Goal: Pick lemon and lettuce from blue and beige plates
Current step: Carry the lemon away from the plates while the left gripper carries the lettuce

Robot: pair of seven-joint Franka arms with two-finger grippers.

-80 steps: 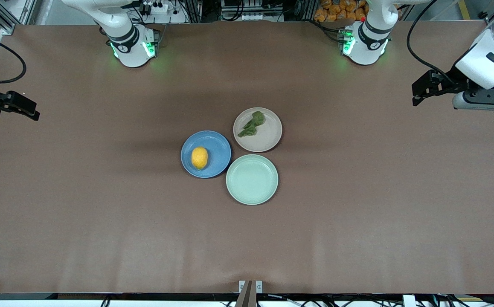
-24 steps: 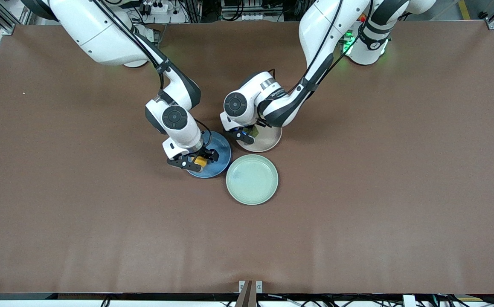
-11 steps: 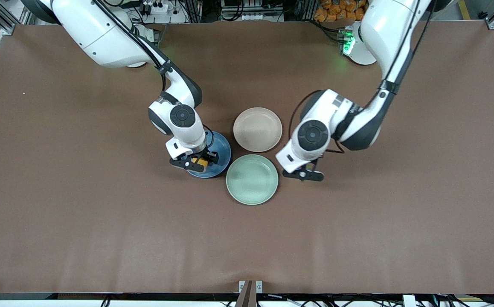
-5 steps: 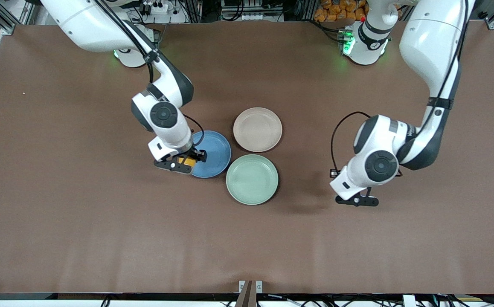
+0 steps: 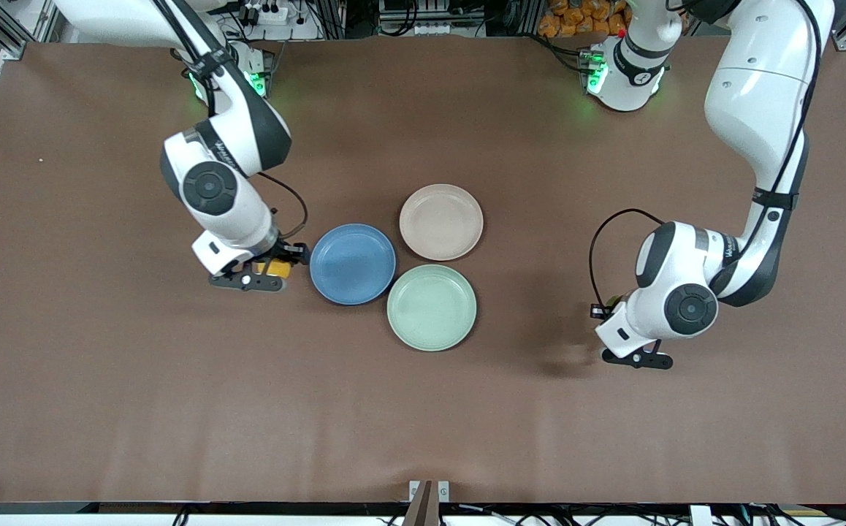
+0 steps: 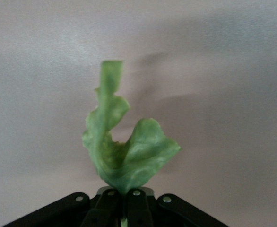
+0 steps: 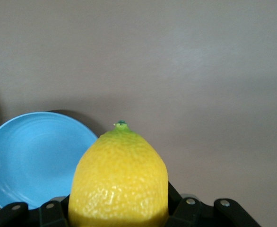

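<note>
Brown matting covers the bench (image 5: 423, 409), and three round plates sit touching in a cluster at its middle: a blue plate (image 5: 353, 264), a beige plate (image 5: 441, 221) farther from the front camera, and a pale green plate (image 5: 432, 307) nearer to it. All three are bare. The right gripper (image 5: 262, 274) hangs over the matting just beside the blue plate, toward the right arm's end, its jaws clamped on a yellow oval lemon (image 7: 118, 182) with a small green tip. The left gripper (image 5: 631, 349) hangs over the matting well apart from the blue plate, toward the left arm's end, its jaws pinched on the base of a ruffled green lettuce leaf (image 6: 124, 153), which juts out from them.
</note>
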